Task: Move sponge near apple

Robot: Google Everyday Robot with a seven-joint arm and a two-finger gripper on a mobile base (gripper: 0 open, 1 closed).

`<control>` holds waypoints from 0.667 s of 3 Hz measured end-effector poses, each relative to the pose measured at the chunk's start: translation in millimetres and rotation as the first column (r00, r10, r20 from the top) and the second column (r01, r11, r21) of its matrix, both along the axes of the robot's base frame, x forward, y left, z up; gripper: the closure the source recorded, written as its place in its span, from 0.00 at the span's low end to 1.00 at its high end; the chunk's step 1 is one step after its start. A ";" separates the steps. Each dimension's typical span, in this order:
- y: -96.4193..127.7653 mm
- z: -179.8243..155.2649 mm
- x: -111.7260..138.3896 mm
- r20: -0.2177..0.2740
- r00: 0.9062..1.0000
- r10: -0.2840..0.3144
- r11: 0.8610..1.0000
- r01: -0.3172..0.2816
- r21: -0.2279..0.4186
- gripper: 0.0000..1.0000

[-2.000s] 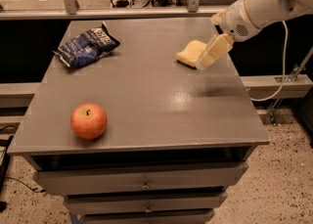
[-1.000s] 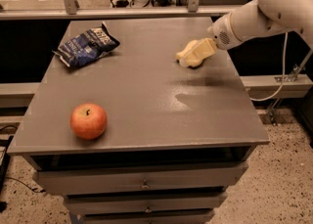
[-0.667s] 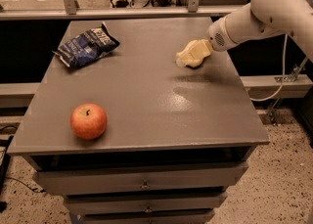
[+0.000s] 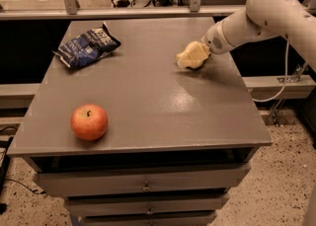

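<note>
The pale yellow sponge [image 4: 185, 59] lies on the grey table [image 4: 148, 106] at the far right. My gripper [image 4: 198, 51] is down on the sponge from the right, at the end of the white arm that comes in from the upper right; it blends with the sponge. The red-orange apple [image 4: 89, 122] stands near the table's front left corner, far from the sponge.
A dark blue chip bag [image 4: 87, 45] lies at the back left of the table. The table's right edge is close beside the sponge. Drawers are below the front edge. A rail runs behind the table.
The arm has lowered and the gripper has come down onto the sponge, which has shifted slightly. The apple and the chip bag have not moved.
</note>
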State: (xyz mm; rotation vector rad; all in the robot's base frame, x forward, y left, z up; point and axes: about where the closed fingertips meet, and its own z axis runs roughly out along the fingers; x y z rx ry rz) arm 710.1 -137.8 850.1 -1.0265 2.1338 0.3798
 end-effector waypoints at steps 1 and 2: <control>-4.0 7.2 -2.7 0.027 0.999 0.021 1.000 -0.020 -0.022 0.55; -7.0 35.6 -10.3 0.083 0.994 0.065 0.998 -0.063 -0.022 0.84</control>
